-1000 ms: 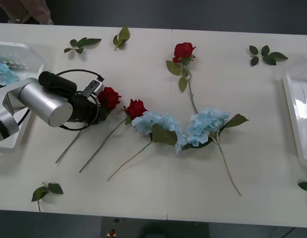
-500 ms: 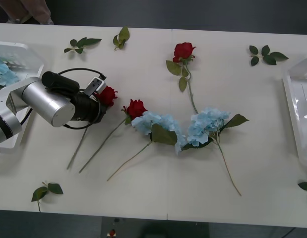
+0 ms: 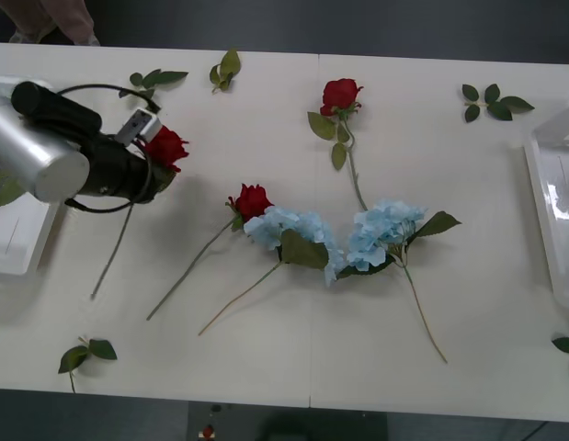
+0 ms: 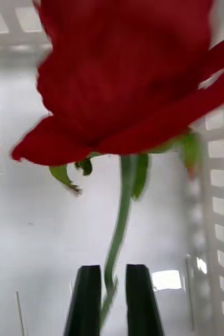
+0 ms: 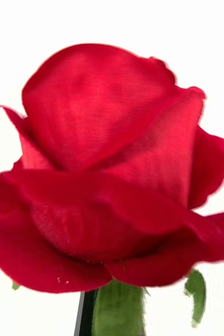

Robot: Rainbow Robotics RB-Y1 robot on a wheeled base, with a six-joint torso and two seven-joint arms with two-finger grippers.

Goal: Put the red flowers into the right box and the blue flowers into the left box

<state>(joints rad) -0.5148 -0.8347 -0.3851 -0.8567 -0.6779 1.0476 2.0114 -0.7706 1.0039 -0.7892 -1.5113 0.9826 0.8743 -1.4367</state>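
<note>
Your left gripper (image 3: 148,158) is clenched on a red rose (image 3: 165,147), which now sits at the upper left of the front view with its stem trailing down and to the left, off the table (image 3: 266,303). In the left wrist view the bud (image 5: 106,173) looms just past the black fingers (image 5: 86,315), so the grip is close under the head.

A second ago this rose lay lower and nearer the centre, close to the second rose (image 3: 252,200). It has since risen and travelled up and leftward, and its stem has swung with it. That drift takes it toward the left box (image 3: 17,248), while red belongs in the right box (image 3: 555,211) at the far right edge, so I'd judge you either hand it across or reverse course.

Your right gripper (image 4: 113,294) is opening around another rose's stem, hanging over the white ribbed floor of a tray, seemingly ready to drop.

The other roses, one at centre and one at top centre (image 3: 340,95), and the two blue hydrangeas (image 3: 293,230) (image 3: 383,231) lie where they were.
</note>
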